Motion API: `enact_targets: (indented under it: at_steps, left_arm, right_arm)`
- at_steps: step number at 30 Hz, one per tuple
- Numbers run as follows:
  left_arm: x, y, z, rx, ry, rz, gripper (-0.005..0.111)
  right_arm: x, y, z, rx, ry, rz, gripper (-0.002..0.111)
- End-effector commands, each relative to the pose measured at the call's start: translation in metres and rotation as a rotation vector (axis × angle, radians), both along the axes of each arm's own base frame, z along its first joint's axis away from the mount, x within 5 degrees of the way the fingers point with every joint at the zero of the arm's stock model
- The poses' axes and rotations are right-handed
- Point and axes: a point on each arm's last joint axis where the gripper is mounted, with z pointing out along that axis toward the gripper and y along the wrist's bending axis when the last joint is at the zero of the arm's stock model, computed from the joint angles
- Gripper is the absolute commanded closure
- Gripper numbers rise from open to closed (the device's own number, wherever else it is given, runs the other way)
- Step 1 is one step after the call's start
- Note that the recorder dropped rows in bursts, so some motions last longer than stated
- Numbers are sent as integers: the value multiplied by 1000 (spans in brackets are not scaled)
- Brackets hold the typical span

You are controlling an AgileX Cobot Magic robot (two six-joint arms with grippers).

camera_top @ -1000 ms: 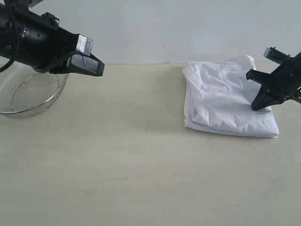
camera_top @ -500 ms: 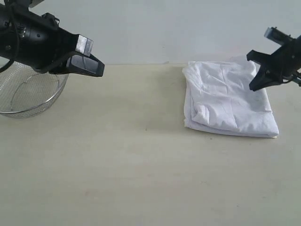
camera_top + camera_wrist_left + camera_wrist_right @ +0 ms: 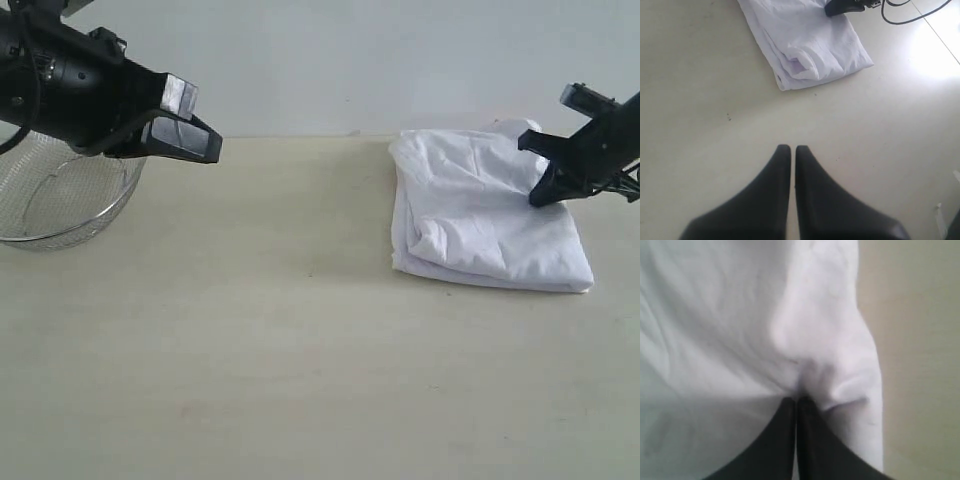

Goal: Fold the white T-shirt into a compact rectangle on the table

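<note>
Only the exterior view shows the wire-mesh metal bowl (image 3: 60, 205) behind the left gripper (image 3: 792, 149), whose jaws are together. The right gripper (image 3: 796, 401) is likewise pressed together, tips touching the folded white cotton T-shirt (image 3: 715, 315).

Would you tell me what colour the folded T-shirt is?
Plain white T-shirt, clearest in the exterior view.

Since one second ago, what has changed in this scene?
The right gripper, shut, rose off the near right part of the shirt, then came down again. Its tips now touch the cloth farther back. I see nothing taken hold of or let go. The shirt stays folded in place, and only its wrinkles shifted slightly. The left gripper, the bowl and the table are as before.
</note>
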Motion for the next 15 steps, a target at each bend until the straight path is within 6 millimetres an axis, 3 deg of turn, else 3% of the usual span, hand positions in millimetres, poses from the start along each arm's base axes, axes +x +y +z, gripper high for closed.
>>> enact_targets:
  at_steps: [1, 5, 12, 15]
  left_arm:
    - [-3, 1, 1, -2, 7, -2, 102]
    - [-3, 1, 1, -2, 7, -2, 102]
    - [-3, 1, 1, -2, 10, -5, 102]
    - [-3, 1, 1, -2, 10, -5, 102]
  right_arm:
    - [13, 0, 33, 35, -138, -16, 108]
    - [29, -9, 33, -3, -234, -89, 108]
    - [44, -14, -14, 28, -180, -129, 108]
    - [45, -15, -22, 24, -166, -125, 108]
